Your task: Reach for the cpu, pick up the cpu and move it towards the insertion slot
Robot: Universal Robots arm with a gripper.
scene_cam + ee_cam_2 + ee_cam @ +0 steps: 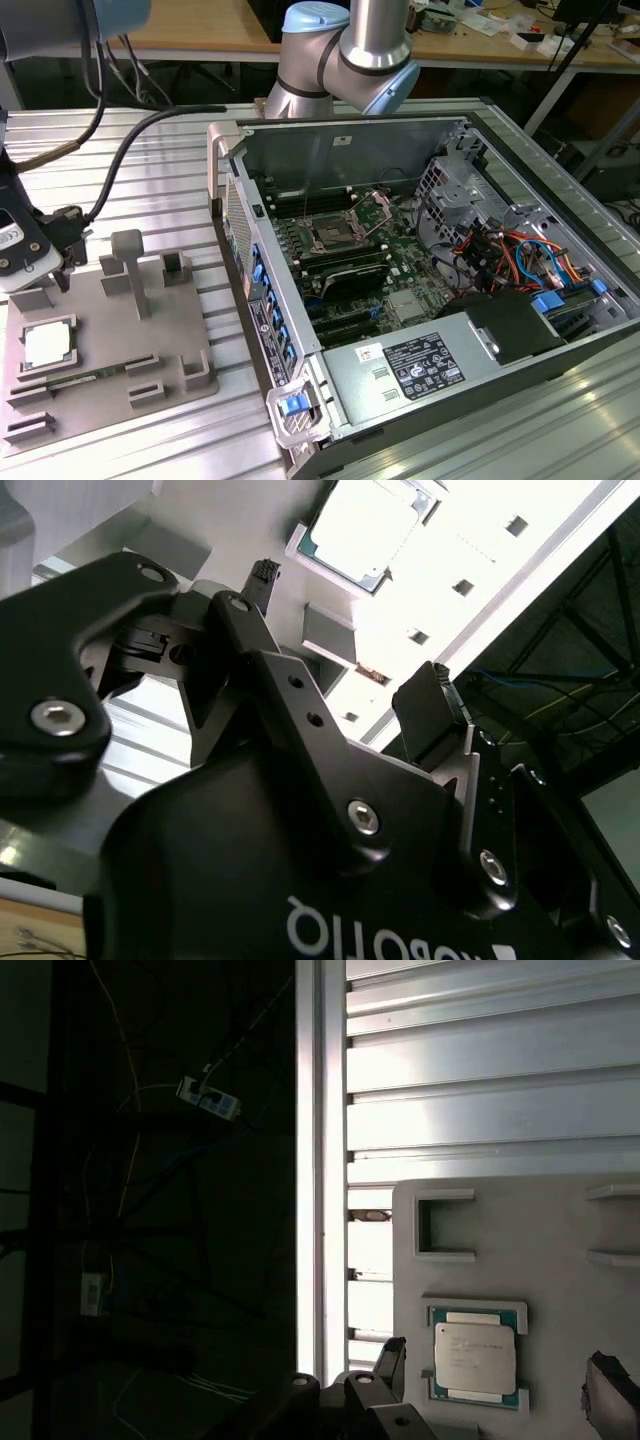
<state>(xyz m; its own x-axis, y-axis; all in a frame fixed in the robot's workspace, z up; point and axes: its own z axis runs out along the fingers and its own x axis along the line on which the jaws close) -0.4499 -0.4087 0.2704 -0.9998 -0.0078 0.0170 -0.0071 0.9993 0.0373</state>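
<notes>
I found the gripper [348, 640] with its black jaws standing apart and nothing between them. It hung over the flat grey plastic tray [170, 345], on the side of the tray at the exterior view's left.

The cpu [48, 345], a small thin square chip with a silvery-white metal top and a darker rim, sat flat in a square recess of that tray, close to the tray's edge at the exterior view's left. I noted no contact between it and the gripper. In the first wrist view the cpu appeared between the two dark fingertips [392, 1358], seated in its recess with the green rim showing at its corners.

The tray rested on the ribbed aluminium bench [150, 170], just beside the open grey metal computer case [350, 130], which lay on its side at the exterior view's right. Inside the case I observed the insertion slot [330, 235], a square socket with a shiny metal frame and a dark centre, on the green motherboard [410, 265]. The slot was well apart from the cpu, with the case wall between them.

The arm's silver and pale blue base joint [345, 55] stood at the bench's far edge behind the case.
</notes>
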